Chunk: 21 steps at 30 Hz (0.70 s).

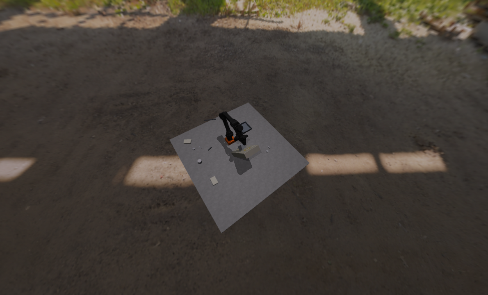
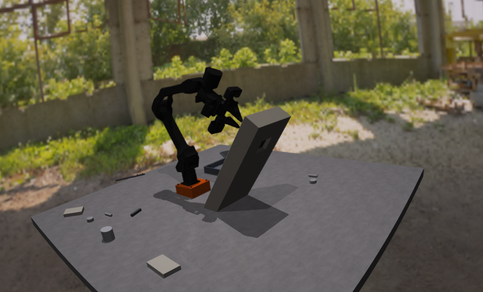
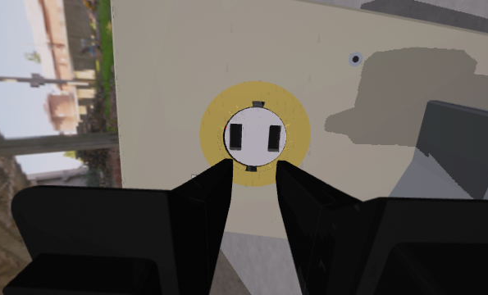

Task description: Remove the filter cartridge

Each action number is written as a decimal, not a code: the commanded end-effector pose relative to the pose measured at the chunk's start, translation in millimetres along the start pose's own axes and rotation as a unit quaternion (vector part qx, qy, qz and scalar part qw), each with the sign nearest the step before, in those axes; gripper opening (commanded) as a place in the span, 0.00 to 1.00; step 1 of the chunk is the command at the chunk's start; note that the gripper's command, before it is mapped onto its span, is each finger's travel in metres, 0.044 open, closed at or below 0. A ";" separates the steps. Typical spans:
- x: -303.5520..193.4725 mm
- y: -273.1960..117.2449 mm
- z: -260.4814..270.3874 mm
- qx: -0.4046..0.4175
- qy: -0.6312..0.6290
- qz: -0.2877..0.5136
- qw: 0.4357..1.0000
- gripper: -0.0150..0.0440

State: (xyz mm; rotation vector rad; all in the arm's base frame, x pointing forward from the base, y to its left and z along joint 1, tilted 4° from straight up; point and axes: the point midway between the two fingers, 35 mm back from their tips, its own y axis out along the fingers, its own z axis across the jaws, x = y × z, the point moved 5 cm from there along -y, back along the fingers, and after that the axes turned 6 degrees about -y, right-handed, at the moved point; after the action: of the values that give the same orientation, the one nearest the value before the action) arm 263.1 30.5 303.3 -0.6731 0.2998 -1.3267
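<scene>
Far-left block: pale and flat (image 1: 187, 141) (image 2: 73, 211), lying on the grey table (image 1: 260, 183) (image 2: 308, 236).
Small disc: a pale one (image 1: 193, 148) (image 2: 89, 219), near that block.
Cylinder: a grey one (image 1: 199, 161) (image 2: 107, 234), standing upright, with a short pin (image 1: 200, 147) (image 2: 108, 214) lying behind it.
Rod: thin and dark (image 1: 209, 119) (image 2: 130, 177), over by the table's back edge.
Dark bar: a short one (image 1: 209, 148) (image 2: 135, 212), lying well apart from the cylinder.
Front block: another pale slab (image 1: 214, 180) (image 2: 163, 265), flat, nearest me.
Arm base: orange (image 1: 228, 142) (image 2: 193, 192), the black arm rising from it and bending over toward the panel.
Tray: shallow, dark-walled (image 1: 247, 130) (image 2: 210, 170), partly hidden from my side by the panel.
Gripper: fingers part-way apart with nothing between them (image 1: 244, 144) (image 2: 240, 124) (image 3: 254, 161), tips close to the panel face; I can't tell whether they touch it.
Service panel: a thick, tilted slab (image 1: 254, 151) (image 2: 232, 159) (image 3: 166, 102).
Filter cartridge: white and round (image 3: 254, 136), in the panel inside a yellow ring (image 3: 212, 133), its two dark slots just beyond the fingertips in the wrist view.
Right-hand bits: a small disc (image 1: 267, 150) (image 2: 312, 181) and a pin (image 1: 269, 147) (image 2: 312, 175), near each other.
</scene>
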 end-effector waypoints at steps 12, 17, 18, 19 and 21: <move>-0.6 25.2 0.0 -0.001 0.002 0.003 1.000 0.44; -0.7 33.1 -0.3 -0.001 0.002 0.003 1.000 0.44; -0.7 34.7 -0.4 -0.001 0.002 0.003 1.000 0.44; -0.8 36.3 -0.4 -0.001 0.002 0.003 1.000 0.44; -0.8 39.4 -0.7 0.000 0.002 0.002 1.000 0.44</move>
State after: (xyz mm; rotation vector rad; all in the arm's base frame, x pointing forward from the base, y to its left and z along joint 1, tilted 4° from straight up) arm 289.6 33.7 282.8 -0.6721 0.2992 -1.3267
